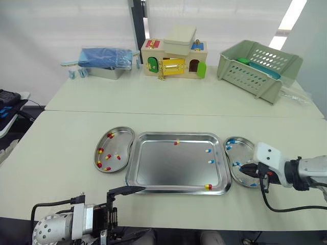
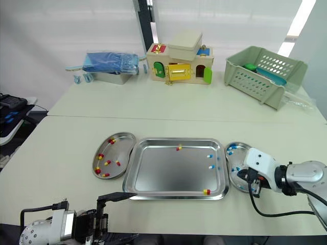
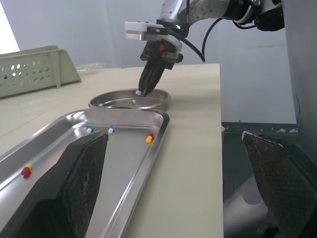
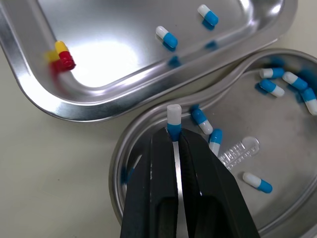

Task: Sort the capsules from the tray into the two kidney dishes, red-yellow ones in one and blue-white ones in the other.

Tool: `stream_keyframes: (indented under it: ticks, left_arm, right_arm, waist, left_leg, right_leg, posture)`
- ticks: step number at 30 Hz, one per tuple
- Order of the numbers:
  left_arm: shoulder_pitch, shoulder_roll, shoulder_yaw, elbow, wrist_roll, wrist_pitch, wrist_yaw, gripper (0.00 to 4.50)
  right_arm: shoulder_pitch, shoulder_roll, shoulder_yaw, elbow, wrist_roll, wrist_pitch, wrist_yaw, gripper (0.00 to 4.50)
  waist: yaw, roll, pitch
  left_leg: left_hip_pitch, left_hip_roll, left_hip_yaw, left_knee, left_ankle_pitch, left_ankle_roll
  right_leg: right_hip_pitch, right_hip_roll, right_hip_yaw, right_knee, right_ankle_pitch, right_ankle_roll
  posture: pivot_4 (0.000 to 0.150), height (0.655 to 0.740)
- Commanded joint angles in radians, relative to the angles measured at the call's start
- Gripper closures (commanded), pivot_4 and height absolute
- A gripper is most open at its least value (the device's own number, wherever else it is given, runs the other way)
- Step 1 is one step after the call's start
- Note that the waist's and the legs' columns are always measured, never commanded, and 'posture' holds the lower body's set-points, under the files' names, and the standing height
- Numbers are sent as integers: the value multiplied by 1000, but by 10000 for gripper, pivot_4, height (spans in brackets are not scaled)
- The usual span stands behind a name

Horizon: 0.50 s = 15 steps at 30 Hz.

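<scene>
A rectangular stainless-steel tray point(image 1: 168, 171) lies mid-table with a steel kidney dish touching each end. Four capsules lie in it: one red-yellow capsule point(image 1: 176, 142) at 12 o'clock by the far rim, two blue-white capsules point(image 1: 208, 150) at 2 to 3 o'clock, and a second red-yellow one point(image 1: 208, 187) at 5 o'clock against the near rim.

At the tray's 9 o'clock, the left kidney dish point(image 1: 124, 134) holds six red-yellow capsules point(image 1: 108, 156), scattered apart. At 3 o'clock, the right kidney dish point(image 1: 244, 150) holds several blue-white capsules point(image 4: 200, 120), spread from its far end to its near end.

The right gripper point(image 4: 174, 136) hangs over the right dish, its black fingers pinched narrow on one blue-white capsule point(image 4: 174, 119), white end out. The left gripper point(image 3: 173, 139) sits at the tray's 7 o'clock, just off the near rim, fingers spread wide and holding nothing.

A pale green perforated plastic basket point(image 1: 258, 69) stands well away at 1 o'clock.
</scene>
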Motion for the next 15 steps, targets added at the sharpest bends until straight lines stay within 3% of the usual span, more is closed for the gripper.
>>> stream_keyframes:
  ticks: [1,3,15]
  left_arm:
    - [6,-13,8,-12,-15,3,-6,0]
    - [12,-18,13,-18,-13,5,-2,0]
    - [-3,-31,3,-107,25,69,112,0]
  right_arm:
    - [7,-20,-29,-2,0,-15,-16,44720]
    - [10,-26,-32,-2,9,-11,-9,44720]
    - [-8,-60,-32,49,53,-43,30,11853]
  waist:
    - [0,0,0]
    - [1,0,0]
    - [2,0,0]
  left_leg:
    - [0,0,0,0,0,0]
    - [0,0,0,0,0,0]
    - [0,0,0,0,0,0]
  right_leg:
    - [0,0,0,0,0,0]
    - [0,0,0,0,0,0]
    - [1,0,0,0,0,0]
  posture:
    - [1500,7400]
    - [1500,7400]
    - [1500,7400]
